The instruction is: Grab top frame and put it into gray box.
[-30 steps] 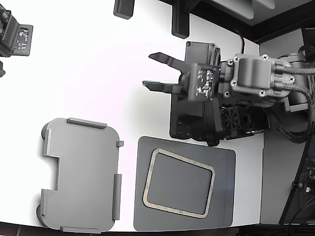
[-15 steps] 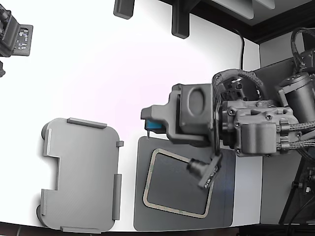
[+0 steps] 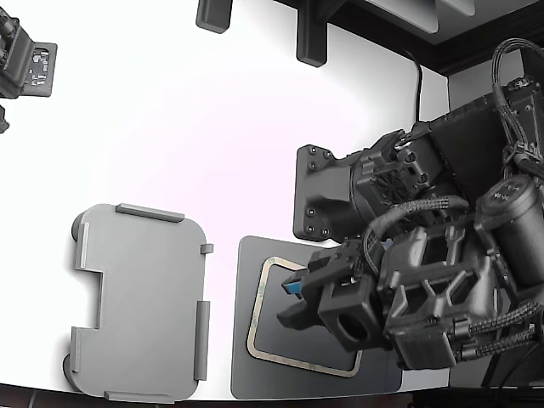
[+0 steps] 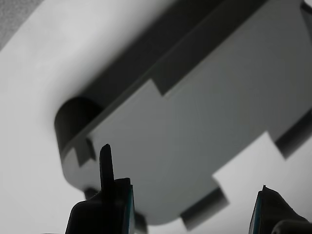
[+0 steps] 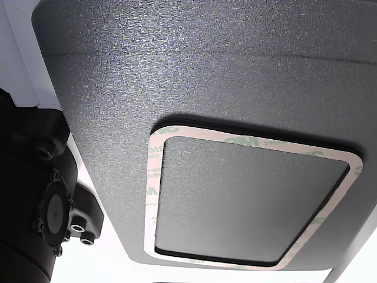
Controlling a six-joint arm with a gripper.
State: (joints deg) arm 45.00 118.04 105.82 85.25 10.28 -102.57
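The top frame (image 3: 258,316), thin and beige with a hollow middle, lies flat on a dark gray mat (image 3: 245,374) near the table's front edge. In the other view the frame (image 5: 154,177) shows faint green print. My gripper (image 3: 291,302) hovers over the frame's left part in the exterior view, pointing toward the gray box (image 3: 140,302), and the arm hides the frame's right side. In the wrist view the fingers (image 4: 105,190) stand wide apart with nothing between them, and the gray box (image 4: 219,112) fills the picture ahead.
The arm's black base (image 3: 327,204) stands behind the mat. Dark fixtures (image 3: 310,38) sit along the table's far edge, and another device (image 3: 25,64) is at the exterior view's far left. White tabletop (image 3: 170,127) lies behind the box.
The arm has swung from behind the mat down over it. The gripper went from beside the mat's far edge to low over the frame, still with nothing in it.
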